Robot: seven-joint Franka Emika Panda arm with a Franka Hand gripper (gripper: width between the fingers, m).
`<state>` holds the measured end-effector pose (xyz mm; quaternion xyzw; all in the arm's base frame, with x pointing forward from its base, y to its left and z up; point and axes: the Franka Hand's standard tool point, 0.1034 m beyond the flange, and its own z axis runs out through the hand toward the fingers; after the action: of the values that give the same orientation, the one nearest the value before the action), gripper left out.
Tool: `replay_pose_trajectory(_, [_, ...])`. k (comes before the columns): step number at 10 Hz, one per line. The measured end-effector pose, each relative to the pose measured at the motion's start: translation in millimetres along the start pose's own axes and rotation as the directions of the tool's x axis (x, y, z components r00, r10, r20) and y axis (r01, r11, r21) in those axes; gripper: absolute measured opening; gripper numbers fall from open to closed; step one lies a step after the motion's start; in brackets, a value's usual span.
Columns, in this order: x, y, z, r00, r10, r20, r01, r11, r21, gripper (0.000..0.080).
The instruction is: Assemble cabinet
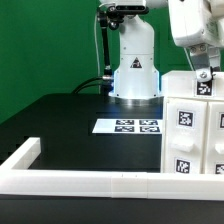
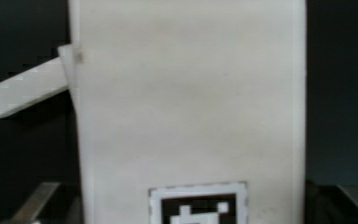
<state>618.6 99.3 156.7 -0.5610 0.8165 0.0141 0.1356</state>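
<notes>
The tool sits atop the cabinet on the table, perhaps seating a panel; its grip state isn't discernible.

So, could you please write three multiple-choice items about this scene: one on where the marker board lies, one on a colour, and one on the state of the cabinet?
1. Where does the marker board lie?
A. On the dark table, in front of the robot base
B. On top of the cabinet
C. Leaning against the green wall

2. What colour is the backdrop?
A. Blue
B. Green
C. Red

3. How is the cabinet now?
A. Lying in separate pieces on the floor
B. Standing on the table at the exterior view's right, with the pincer at its top
C. Hanging in the air above the marker board

Answers: 1 A, the tagged sheet lies flat before the base. 2 B, the wall behind is green. 3 B, the white tagged boxes rest on the table under the arm.
</notes>
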Motion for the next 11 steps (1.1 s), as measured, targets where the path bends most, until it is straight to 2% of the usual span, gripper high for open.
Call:
replay_pose_trajectory(1, [-0.5, 0.5, 0.4, 1.0, -0.007, 0.002, 0.007, 1.0, -0.001, 0.063])
replay_pose_trajectory(2, [-0.2, 1.7, -0.5, 0.998, -0.07, 0.002, 0.07, 0.997, -0.013, 0.063])
replay_pose_trajectory(3, [-1.8, 3.4, -6.9, 0.99, -0.142, 0.012, 0.142, 0.989, -0.041, 0.0647])
replay_pose_trajectory(5, [-10.3, 5.0, -20.3, 0.959, -0.28, 0.039, 0.282, 0.956, -0.08, 0.0648])
replay_pose_trajectory(6, [-14.4, 6.2, -24.4, 0.903, -0.424, 0.066, 0.429, 0.897, -0.111, 0.0648])
replay_pose_trajectory(7, [-14.5, 3.6, -23.1, 0.878, -0.474, 0.067, 0.478, 0.873, -0.096, 0.0648])
replay_pose_trajectory(10, [-13.8, 4.4, -22.2, 0.767, -0.636, 0.085, 0.642, 0.762, -0.085, 0.0648])
replay_pose_trajectory(11, [-10.6, 8.0, -22.7, 0.625, -0.774, 0.101, 0.78, 0.614, -0.121, 0.0648])
